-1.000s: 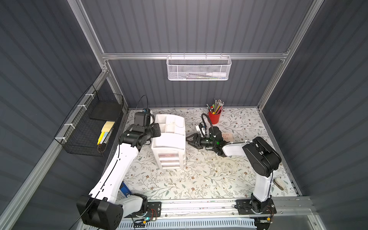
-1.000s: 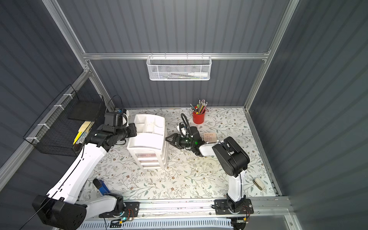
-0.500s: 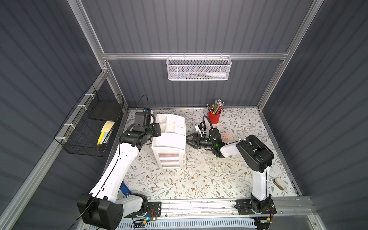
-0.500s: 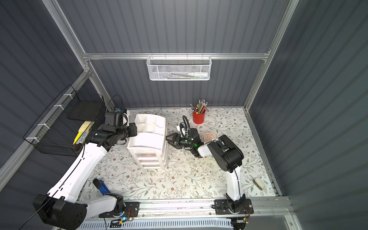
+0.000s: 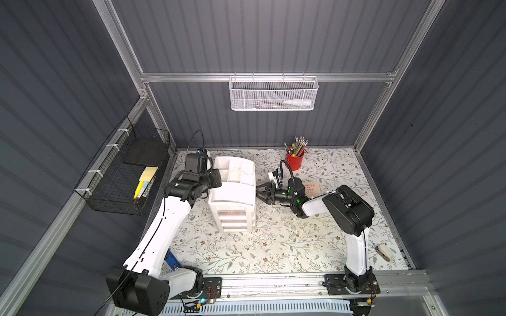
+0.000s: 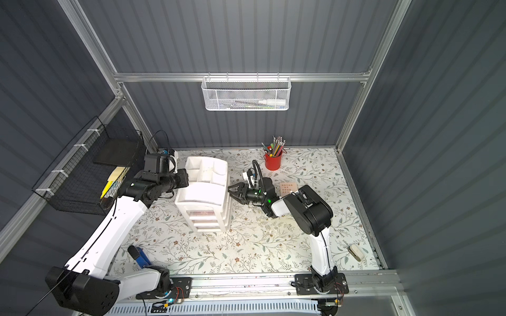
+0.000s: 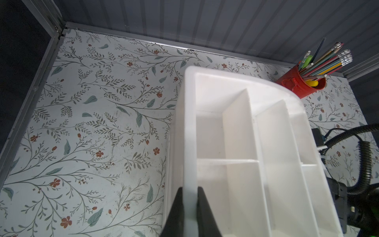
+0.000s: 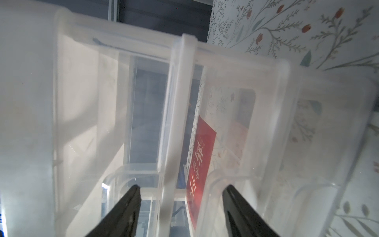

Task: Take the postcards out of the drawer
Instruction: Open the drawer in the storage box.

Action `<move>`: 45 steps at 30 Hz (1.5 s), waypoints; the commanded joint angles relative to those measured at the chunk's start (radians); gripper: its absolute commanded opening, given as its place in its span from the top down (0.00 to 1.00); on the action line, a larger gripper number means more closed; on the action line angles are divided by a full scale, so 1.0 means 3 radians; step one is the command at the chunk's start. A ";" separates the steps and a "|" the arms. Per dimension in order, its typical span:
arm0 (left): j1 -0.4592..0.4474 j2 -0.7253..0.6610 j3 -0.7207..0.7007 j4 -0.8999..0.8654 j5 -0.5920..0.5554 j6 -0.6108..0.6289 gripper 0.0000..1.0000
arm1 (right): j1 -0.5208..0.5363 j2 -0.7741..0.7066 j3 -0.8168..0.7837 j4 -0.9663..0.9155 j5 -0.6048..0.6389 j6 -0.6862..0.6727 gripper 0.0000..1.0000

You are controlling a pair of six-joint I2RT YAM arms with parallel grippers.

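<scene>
Both top views are evenly lit from above: the floral tabletop (image 5: 273,254) is bright, the dark ribbed walls (image 5: 273,41) are dim, and shadows are soft and short. The white organizer (image 5: 232,191) nearly blows out on top. The left wrist view is sharp, its lines bowing toward the edges. The right wrist view is hazy: the clear drawer (image 8: 235,78) glares milky, and the right tool (image 8: 181,187) is out of focus

A white drawer unit (image 5: 232,195), a table (image 5: 273,254) patterned with grey-green sprigs and rust flowers, a red cup (image 5: 295,162) upper right, a red postcard (image 8: 202,151) with white characters.
</scene>
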 commanded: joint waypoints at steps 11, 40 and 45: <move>-0.0027 0.0099 -0.0047 -0.0164 0.0099 0.0056 1.00 | 0.0135 -0.0066 -0.0054 0.0224 -0.0116 0.0015 0.35; -0.0027 0.0099 -0.0046 -0.0169 0.0095 0.0052 1.00 | 0.0189 -0.0157 -0.0124 0.0266 -0.0153 0.0021 0.40; -0.0027 0.0102 -0.0040 -0.0190 0.0063 0.0050 1.00 | 0.0186 -0.0162 -0.0184 0.0423 -0.0133 0.0076 0.43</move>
